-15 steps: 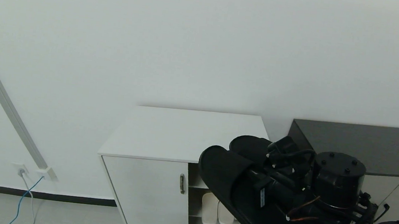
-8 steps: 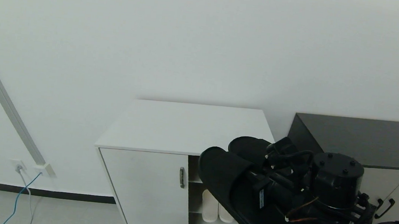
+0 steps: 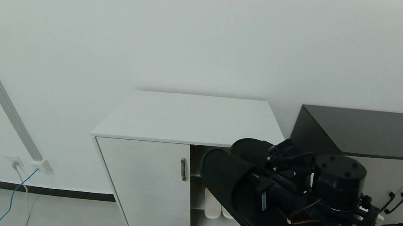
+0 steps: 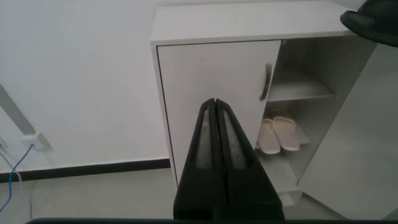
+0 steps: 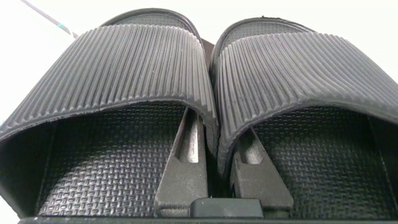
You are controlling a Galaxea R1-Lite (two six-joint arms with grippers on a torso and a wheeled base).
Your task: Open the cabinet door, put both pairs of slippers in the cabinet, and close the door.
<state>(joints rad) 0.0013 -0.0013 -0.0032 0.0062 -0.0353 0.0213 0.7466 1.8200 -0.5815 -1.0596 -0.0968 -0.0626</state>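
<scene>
Right end effector (image 5: 216,163) clamps black slippers (image 3: 239,184) at inner strap edges. Likely light, soft, ribbed: grip-friendly. Left end effector (image 4: 215,107) pinched together, empty.

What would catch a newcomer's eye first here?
The black slippers, pinched together in the right gripper, loom at the lower right of the head view, in front of the cabinet. Its right side stands open, with white slippers lying low inside.
</scene>
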